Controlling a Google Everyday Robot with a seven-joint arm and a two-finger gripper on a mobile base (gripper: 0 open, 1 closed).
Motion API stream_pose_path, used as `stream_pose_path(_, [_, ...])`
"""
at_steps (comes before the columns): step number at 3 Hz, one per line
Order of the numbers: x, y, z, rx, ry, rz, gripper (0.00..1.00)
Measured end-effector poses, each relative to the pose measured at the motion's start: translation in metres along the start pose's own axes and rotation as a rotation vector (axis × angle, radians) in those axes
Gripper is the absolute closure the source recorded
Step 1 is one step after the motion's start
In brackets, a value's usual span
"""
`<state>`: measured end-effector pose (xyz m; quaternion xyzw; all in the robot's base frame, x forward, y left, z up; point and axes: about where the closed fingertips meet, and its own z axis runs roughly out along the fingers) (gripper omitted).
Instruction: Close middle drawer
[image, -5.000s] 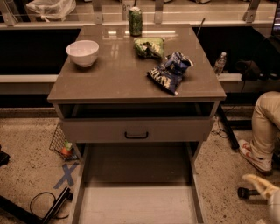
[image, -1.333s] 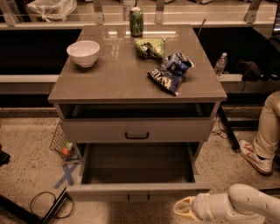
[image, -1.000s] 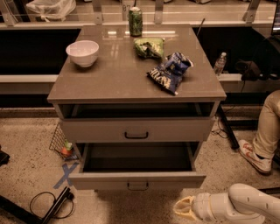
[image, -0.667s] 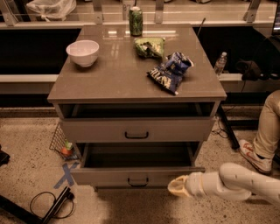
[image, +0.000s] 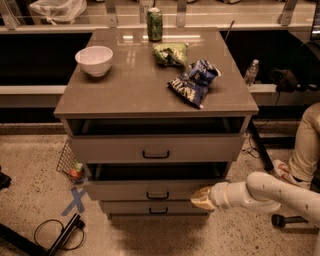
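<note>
The middle drawer (image: 125, 190) is the second grey-brown front of the cabinet, with a small dark bar handle (image: 157, 195). It stands out only a little, with a dark gap above it, and its inside is hidden. My gripper (image: 201, 198), pale with a white arm behind it, comes in from the right. It rests against the right part of the middle drawer's front, beside the handle. The lowest drawer front (image: 158, 208) sits just under it.
The top drawer (image: 156, 148) stands slightly out. On the cabinet top (image: 135, 85) are a white bowl (image: 94, 60), a green can (image: 154, 24) and two snack bags (image: 194, 82). A person's leg (image: 306, 145) is at right; a cable (image: 55, 232) and blue tape cross (image: 75, 201) lie on the floor at left.
The middle drawer has slid in from far out over the floor to nearly in. My gripper has moved down and left, staying against its front.
</note>
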<state>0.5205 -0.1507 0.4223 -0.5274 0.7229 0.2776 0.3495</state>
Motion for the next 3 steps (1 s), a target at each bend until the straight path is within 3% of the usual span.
stream_pose_path(1, [-0.005, -0.025, 0.006, 0.01, -0.004, 0.01, 1.0])
stream_pose_path(2, [-0.015, -0.068, 0.02, 0.022, -0.011, 0.027, 1.0])
stream_pose_path(3, [-0.015, -0.068, 0.02, 0.022, -0.011, 0.027, 1.0])
